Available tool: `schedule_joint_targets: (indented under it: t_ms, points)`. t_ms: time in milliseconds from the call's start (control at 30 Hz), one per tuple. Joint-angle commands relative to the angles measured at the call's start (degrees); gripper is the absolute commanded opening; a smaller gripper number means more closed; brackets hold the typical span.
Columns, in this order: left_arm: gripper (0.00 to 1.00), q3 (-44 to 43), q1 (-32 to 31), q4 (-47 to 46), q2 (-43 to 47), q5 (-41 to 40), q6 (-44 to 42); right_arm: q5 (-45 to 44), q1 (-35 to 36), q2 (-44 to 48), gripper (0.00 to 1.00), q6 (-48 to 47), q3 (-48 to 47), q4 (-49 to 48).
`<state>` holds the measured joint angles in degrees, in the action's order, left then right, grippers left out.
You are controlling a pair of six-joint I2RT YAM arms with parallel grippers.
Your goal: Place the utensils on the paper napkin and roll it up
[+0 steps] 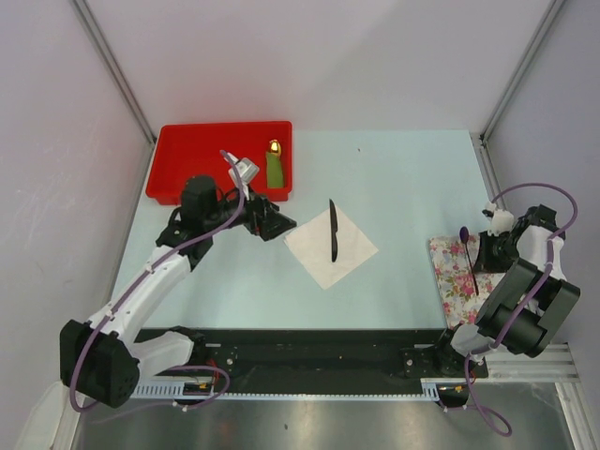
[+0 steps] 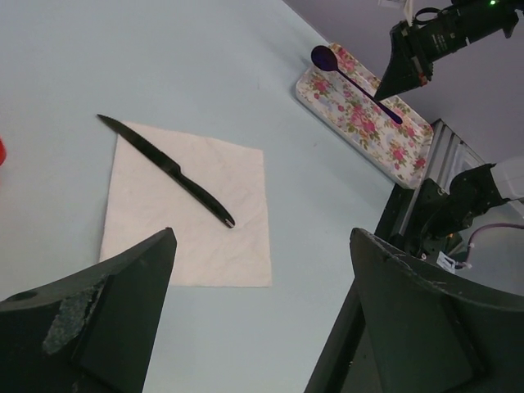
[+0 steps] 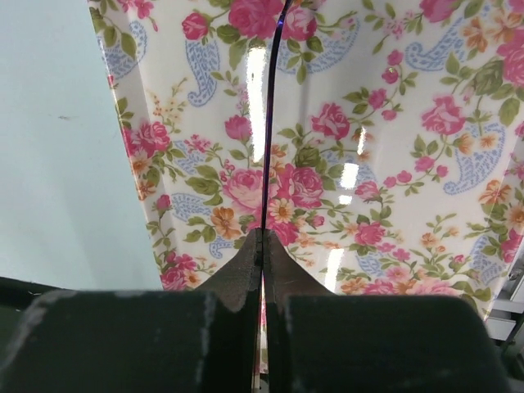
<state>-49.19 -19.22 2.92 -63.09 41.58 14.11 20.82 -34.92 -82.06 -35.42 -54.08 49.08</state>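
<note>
One knife (image 1: 333, 231) lay on the paper napkin (image 1: 314, 249), mid-frame. Right fingers (image 3: 237, 274) were clamped shut on the spoon (image 2: 354, 83) (flowered mat (image 1: 455, 292), far right); left fingers (image 2: 123, 286) gaped empty; rolling remained.

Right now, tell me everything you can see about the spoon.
The spoon is slim, with a small purple bowl and a thin dark handle, metal by its look. It runs lengthwise over the flowered tray at the table's right side, bowl toward the far edge. The right gripper is shut on its handle. Whether it is lifted off the tray cannot be told.
</note>
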Motion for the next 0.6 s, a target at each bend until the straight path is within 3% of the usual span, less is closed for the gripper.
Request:
schedule_joint_targets:
  t_ms: [0, 200, 567]
  points:
    - [0.92, -1.43, -4.58, -5.9, -2.73, -2.55, 2.68, 0.72, 0.29, 1.03, 0.0, 0.79, -1.2, 0.67]
    - [0.91, -4.15, -10.12, -4.94, -8.36, -3.35, 1.1, -6.22, -0.06, 0.24, 0.0, -0.17, 3.18, -5.12]
    - [0.91, -7.85, -10.4, 0.33, -12.5, -4.4, -1.8, -11.5, 1.34, -4.16, 0.0, 1.23, 8.73, -15.41]
